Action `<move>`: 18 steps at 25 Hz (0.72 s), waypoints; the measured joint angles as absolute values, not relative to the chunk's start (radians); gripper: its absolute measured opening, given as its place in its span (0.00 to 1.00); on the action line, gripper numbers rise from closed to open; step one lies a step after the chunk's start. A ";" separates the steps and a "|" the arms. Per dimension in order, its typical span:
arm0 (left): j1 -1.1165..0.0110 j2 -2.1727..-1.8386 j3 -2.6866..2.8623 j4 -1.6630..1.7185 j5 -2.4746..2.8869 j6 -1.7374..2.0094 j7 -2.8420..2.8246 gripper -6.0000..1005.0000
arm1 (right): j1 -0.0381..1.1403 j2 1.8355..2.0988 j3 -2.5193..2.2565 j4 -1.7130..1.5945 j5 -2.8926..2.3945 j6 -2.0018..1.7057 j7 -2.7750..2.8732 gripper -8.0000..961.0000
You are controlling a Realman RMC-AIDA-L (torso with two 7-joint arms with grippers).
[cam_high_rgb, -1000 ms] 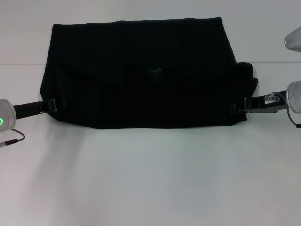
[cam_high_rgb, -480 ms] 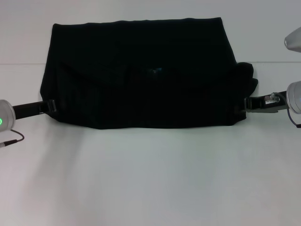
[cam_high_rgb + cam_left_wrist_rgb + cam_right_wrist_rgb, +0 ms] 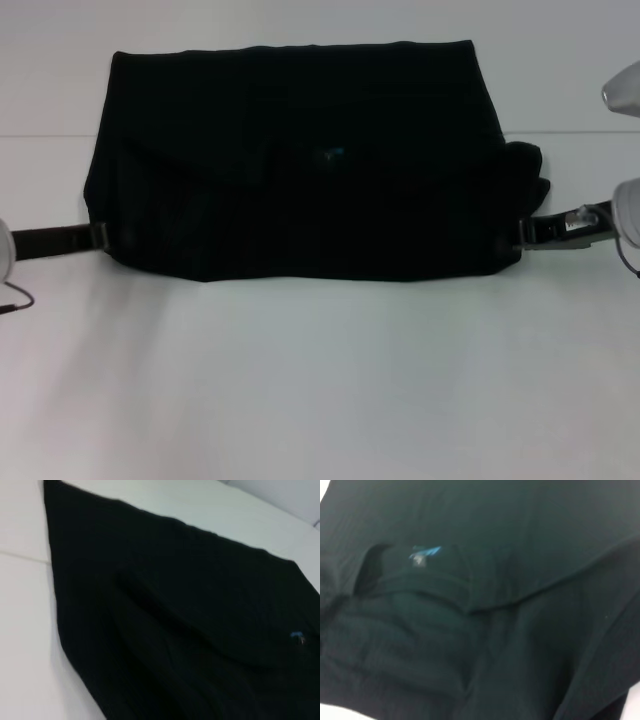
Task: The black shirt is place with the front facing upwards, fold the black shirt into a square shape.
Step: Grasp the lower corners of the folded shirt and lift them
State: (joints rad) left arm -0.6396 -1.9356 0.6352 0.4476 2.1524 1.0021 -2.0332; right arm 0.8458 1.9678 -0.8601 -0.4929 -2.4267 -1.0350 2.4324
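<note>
**Black shirt lies folded, a gripper at each lower corner**

Black shirt (image 3: 300,160) lies flat on the white table (image 3: 320,380) as a wide folded band, small blue neck label (image 3: 331,153) showing near its middle. Left gripper (image 3: 98,236) sits at the shirt's near left corner, right gripper (image 3: 518,234) at the near right corner beside a bunched sleeve. The right one is clamped on cloth; whether the left is clamped on cloth or released cannot be told.

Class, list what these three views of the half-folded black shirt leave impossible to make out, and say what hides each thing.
- Chest lettering: black shirt is folded over it in every view.
- left gripper, head view: fingertips are lost against dark cloth.
- right gripper, head view: the same.
- Both wrist views: cloth fills much of the frame; no fingers show.
- Blue neck label: blurred, unreadable.
</note>
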 joint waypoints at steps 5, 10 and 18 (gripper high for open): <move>-0.633 -1.882 0.629 0.482 2.254 1.191 -2.129 0.03 | 0.804 1.940 -0.855 -0.555 -2.427 -1.217 2.388 0.04; -0.574 -1.867 0.546 0.558 2.298 1.418 -2.155 0.03 | 0.746 1.927 -0.855 -0.632 -2.427 -1.415 2.319 0.04; -0.506 -1.835 0.467 0.574 2.321 1.674 -2.149 0.03 | 0.672 1.906 -0.855 -0.648 -2.438 -1.656 2.175 0.04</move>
State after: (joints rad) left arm -0.5058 -1.8348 0.4674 0.5736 2.3209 1.6743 -2.1492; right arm 0.6723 1.9055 -0.8548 -0.6481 -2.4375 -1.6561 2.1755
